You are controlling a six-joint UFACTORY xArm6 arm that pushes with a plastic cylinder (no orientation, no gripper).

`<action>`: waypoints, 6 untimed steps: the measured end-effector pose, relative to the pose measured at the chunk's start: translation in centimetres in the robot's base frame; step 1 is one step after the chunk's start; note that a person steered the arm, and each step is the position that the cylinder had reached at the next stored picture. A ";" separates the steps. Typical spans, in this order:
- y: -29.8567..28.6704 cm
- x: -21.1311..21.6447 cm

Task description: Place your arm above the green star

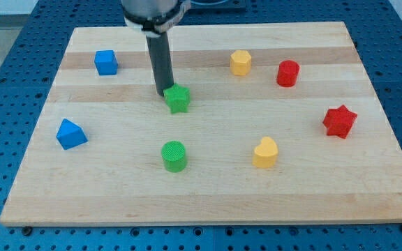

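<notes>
With no claw and nothing held, my tip (165,93) seems to touch the green star (178,98) just to its right, so sliding rightward could shove it across the surface (208,188).

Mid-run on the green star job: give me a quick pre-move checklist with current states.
1. Target in view: green star, upper middle of the board: ok.
2. My tip located: at the star's upper-left edge: ok.
3. Tip touching the star or just beside it: cannot tell.
4. Right target, not the green cylinder lower down: ok.
5. Neighbours apart from the star: blue cube and yellow hexagonal block both well off: ok.
6. Star away from the wooden board edges: ok.
</notes>
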State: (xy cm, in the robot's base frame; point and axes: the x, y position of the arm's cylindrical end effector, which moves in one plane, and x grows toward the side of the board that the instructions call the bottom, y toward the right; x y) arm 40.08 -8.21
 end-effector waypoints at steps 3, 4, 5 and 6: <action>1.3 -6.9; 1.3 -6.8; 1.3 -3.5; 1.3 -3.6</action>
